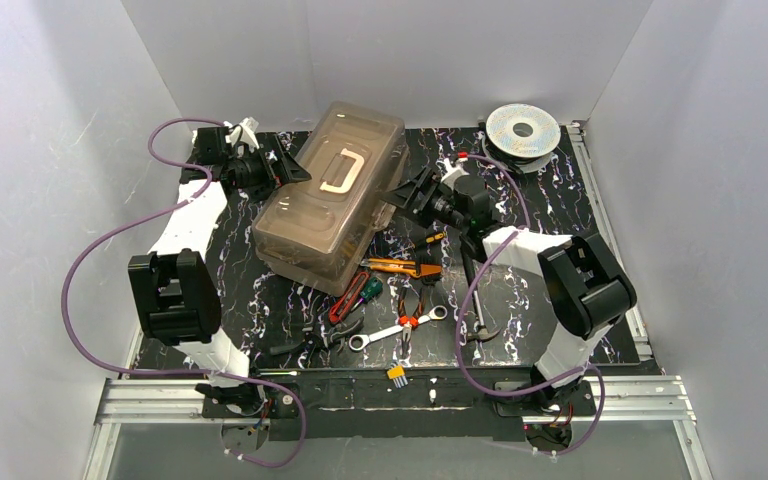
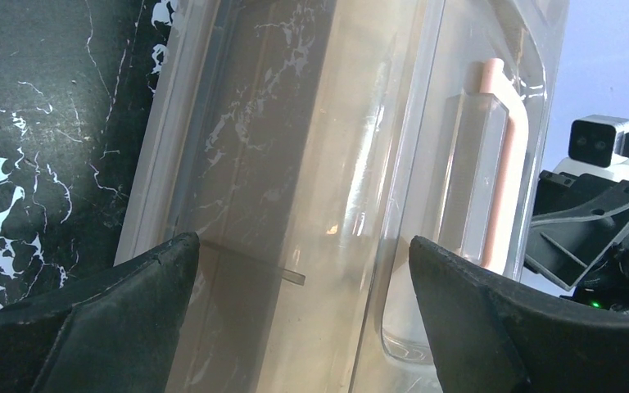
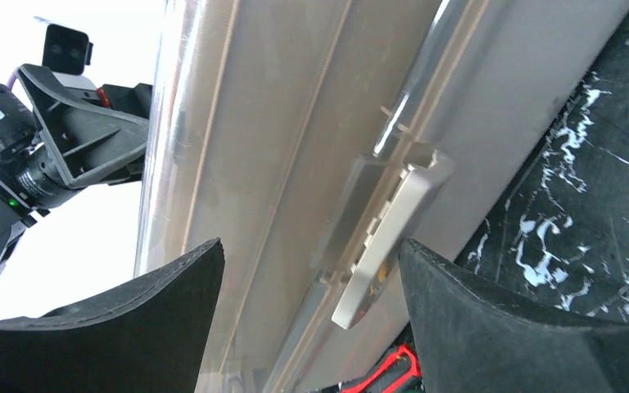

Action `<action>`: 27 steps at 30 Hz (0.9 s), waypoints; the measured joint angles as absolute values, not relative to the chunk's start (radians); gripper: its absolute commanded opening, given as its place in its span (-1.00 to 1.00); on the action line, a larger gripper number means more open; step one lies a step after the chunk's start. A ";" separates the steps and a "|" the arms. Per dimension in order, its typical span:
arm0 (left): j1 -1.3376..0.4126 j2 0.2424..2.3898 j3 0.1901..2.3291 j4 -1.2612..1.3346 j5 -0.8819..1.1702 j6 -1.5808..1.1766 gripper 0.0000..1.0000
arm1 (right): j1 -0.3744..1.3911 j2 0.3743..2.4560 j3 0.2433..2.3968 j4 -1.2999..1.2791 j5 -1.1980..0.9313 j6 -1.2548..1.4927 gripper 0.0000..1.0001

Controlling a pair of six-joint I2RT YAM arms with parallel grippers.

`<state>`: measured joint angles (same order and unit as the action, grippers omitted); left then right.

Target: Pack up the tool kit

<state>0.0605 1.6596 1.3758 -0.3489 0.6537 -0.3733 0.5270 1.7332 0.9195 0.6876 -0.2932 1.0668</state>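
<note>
Flanking the closed tan toolbox (image 1: 330,195), the two arms hold their hands at its long sides, the box lying slantwise on the black marbled tabletop (image 1: 570,190) between the middle and the far edge. The left hand (image 1: 290,168) stands at the side facing the far left corner, spread wide and holding nothing. Its wrist camera looks between the dark fingertips (image 2: 131,303) onto the smoky lid (image 2: 311,147) and the beige handle (image 2: 504,164). The right hand (image 1: 412,192) faces it from the opposite side, likewise spread and gripping nothing, with a pale latch (image 3: 385,229) on the box wall showing between its fingers (image 3: 491,311). Whether either hand actually touches the box is hard to tell from these views. Loose tools lie on the tabletop between the box and the near edge: a yellow knife (image 1: 400,267), red-handled pliers (image 1: 345,305), a wrench (image 1: 385,333) and a hammer (image 1: 480,333). A round silver wire spool (image 1: 523,128) sits at the far right corner.
</note>
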 measured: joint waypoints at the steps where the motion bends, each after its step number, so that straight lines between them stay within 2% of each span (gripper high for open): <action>1: 0.060 1.659 1.376 -0.350 0.653 -0.372 0.96 | 0.522 1.730 0.913 0.691 -0.300 1.068 0.67; 8: 0.049 1.624 1.373 -0.379 0.603 -0.353 0.93 | 0.455 1.635 0.853 0.573 -0.294 1.044 0.63; 14: 0.014 1.480 1.343 -0.396 0.509 -0.299 0.86 | 0.427 1.523 0.844 0.427 -0.234 0.939 0.62; 20: -0.062 1.354 1.344 -0.370 0.460 -0.209 0.61 | 0.428 1.445 0.835 0.329 -0.211 0.802 0.61; 27: -0.237 1.439 1.440 -0.433 0.430 -0.108 0.58 | 0.428 1.366 0.815 0.234 -0.169 0.675 0.61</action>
